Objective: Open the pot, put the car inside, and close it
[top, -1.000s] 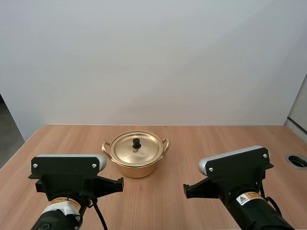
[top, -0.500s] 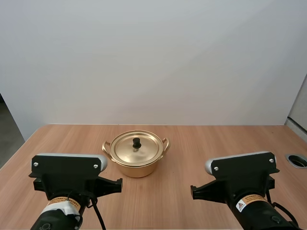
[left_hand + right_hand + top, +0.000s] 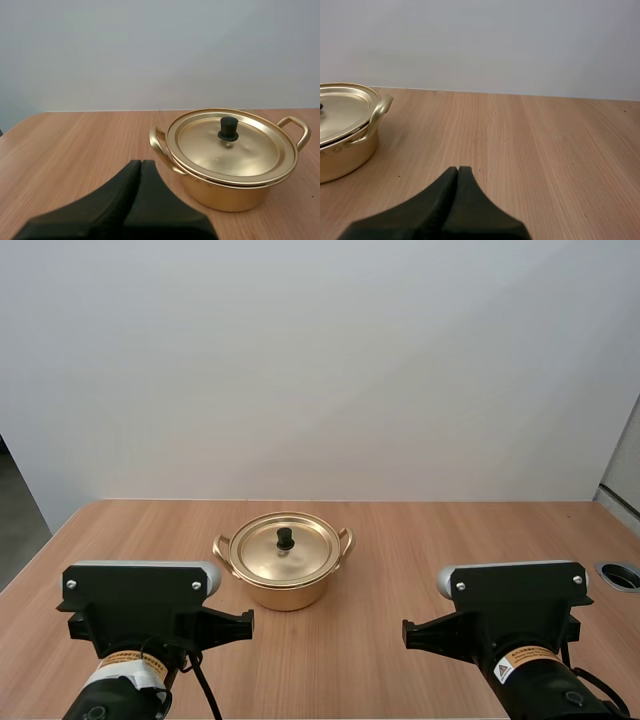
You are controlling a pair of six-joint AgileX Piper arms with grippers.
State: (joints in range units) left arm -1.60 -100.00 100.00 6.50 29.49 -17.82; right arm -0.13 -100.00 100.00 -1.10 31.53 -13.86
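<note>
- The pot [image 3: 285, 592] stands at the centre of the high view, on the wooden table [image 3: 420, 540], nearer the left arm than the right and farther from the camera than both.
- The pot is gold-coloured and upright, with a looped handle [image 3: 219, 548] on each side.
- The lid [image 3: 262, 552] sits flat on the pot's rim, so the pot is closed. The lid's black knob [image 3: 285, 537] stands upright at its middle.
- The left arm [image 3: 140, 602] fills the lower left of the high view, and the right arm [image 3: 515, 595] the lower right. Both are nearer the camera than the pot and apart from it.
- The left gripper [image 3: 141, 162] is closed on nothing: its 2 black fingers lie pressed together as 1 dark wedge. In the left wrist view the tips point toward the pot's near handle, without touching it.
- The right gripper [image 3: 458, 168] is likewise closed and empty, its fingers meeting in 1 wedge above bare table. In the right wrist view the pot is off to the side of the tips, well apart from them, with 1 handle turned toward the gripper.
- A round hole [image 3: 620, 575] is set in the table at the right edge of the high view.
- A plain white wall [image 3: 320, 360] rises behind the table.
</note>
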